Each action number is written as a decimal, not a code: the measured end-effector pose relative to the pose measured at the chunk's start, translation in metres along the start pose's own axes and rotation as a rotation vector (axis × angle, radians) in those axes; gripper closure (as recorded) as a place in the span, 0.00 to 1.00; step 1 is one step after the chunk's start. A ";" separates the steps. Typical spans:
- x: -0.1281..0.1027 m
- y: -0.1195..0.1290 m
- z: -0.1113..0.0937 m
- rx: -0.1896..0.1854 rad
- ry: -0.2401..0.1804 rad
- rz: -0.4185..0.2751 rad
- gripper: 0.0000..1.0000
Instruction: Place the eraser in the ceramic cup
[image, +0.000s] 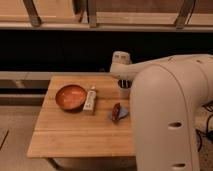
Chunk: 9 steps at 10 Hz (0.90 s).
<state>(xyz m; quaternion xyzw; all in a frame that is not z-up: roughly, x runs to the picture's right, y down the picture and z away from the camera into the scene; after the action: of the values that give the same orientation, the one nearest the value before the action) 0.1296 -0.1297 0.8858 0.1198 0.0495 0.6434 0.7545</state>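
Noted eraser (90, 99) lying flat on table (75, 132), just right of orange-brown bowl (70, 96). Found ceramic cup (123, 87) near far right edge, partly behind arm (165, 115). Spotted gripper (120, 70) directly above cup; cannot tell its opening.

The bench (75, 130) is pale wood in jointed planks, matt with a faint sheen. The bowl (70, 96) looks glazed, orange-brown and glossy. The eraser (90, 99) is dull white. The cup (124, 92) is smooth white ceramic with dark marks. The gripper (122, 75), just above the cup at the bench's far right, and the arm (165, 115) wear smooth, white, plastic-looking shells.
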 end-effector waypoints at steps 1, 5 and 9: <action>0.001 0.002 0.000 -0.009 -0.003 -0.005 1.00; 0.002 0.004 0.001 -0.019 -0.005 -0.013 0.81; 0.002 0.004 0.001 -0.019 -0.005 -0.013 0.39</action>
<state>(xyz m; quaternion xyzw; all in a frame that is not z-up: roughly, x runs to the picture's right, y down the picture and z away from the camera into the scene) 0.1263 -0.1269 0.8877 0.1138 0.0423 0.6388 0.7597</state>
